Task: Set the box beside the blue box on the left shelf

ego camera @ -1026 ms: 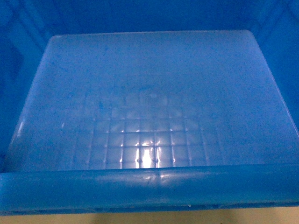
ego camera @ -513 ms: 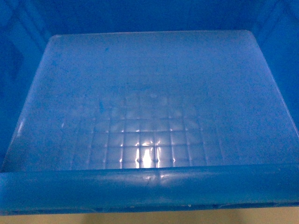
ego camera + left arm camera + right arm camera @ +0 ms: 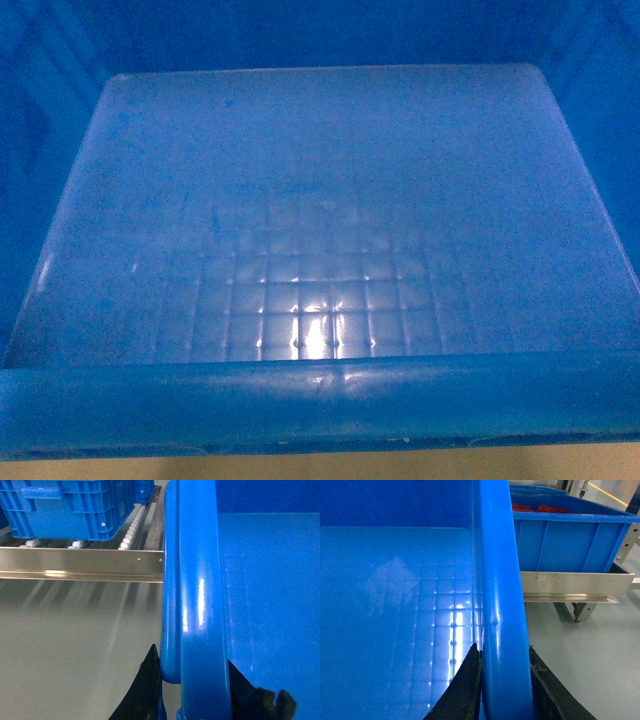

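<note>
The box (image 3: 320,200), a large bright-blue crate with a square-grid floor, fills the head view, and neither gripper shows there. My left gripper (image 3: 192,660) is shut on the box's thick left rim (image 3: 200,605), one black finger outside and one inside. My right gripper (image 3: 502,652) is shut on the right rim (image 3: 497,580) in the same way. Ahead on the left, the left shelf (image 3: 132,527) shows rows of white rollers behind a steel front rail. The other blue box (image 3: 70,507) stands on it, to the left of the held box.
Grey floor (image 3: 75,645) lies below the shelf's rail. On the right, a blue bin (image 3: 565,535) holding red items sits on a steel frame (image 3: 570,587) with legs on the floor (image 3: 590,660).
</note>
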Motion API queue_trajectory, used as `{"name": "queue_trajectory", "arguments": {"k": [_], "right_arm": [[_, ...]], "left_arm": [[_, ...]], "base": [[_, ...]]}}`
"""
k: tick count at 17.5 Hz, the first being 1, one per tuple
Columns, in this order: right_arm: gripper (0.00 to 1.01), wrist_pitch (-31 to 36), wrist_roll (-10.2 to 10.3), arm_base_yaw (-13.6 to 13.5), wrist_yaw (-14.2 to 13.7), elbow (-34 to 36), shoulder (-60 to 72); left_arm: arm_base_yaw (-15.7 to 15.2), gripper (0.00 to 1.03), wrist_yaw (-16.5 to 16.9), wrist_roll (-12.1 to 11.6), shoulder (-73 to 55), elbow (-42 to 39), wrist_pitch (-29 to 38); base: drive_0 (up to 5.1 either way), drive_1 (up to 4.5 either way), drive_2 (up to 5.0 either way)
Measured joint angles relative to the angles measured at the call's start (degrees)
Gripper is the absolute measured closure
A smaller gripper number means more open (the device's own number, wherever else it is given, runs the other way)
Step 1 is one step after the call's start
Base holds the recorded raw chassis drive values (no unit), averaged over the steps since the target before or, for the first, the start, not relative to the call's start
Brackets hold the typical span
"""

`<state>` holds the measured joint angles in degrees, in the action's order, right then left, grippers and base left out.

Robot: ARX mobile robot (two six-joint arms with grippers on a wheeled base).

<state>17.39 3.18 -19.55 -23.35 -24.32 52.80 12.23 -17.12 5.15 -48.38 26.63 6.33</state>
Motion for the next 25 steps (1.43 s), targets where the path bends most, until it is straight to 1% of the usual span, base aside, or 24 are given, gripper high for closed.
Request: {"name": "queue_trajectory", "arguments": {"k": [10, 25], "right_arm": [[0.84, 0.22, 0.0, 0.0, -0.04, 0.0, -0.02], [0.84, 0.22, 0.0, 0.0, -0.02, 0.0, -0.02]], "left_arm": [[0.0, 0.85, -0.02, -0.02, 0.11, 0.0, 0.17], [0.0, 0.85, -0.04, -0.02, 0.11, 0.0, 0.15]], "base": [[0.0, 0.0, 0.0], [0.1, 4.42, -4.2]]}}
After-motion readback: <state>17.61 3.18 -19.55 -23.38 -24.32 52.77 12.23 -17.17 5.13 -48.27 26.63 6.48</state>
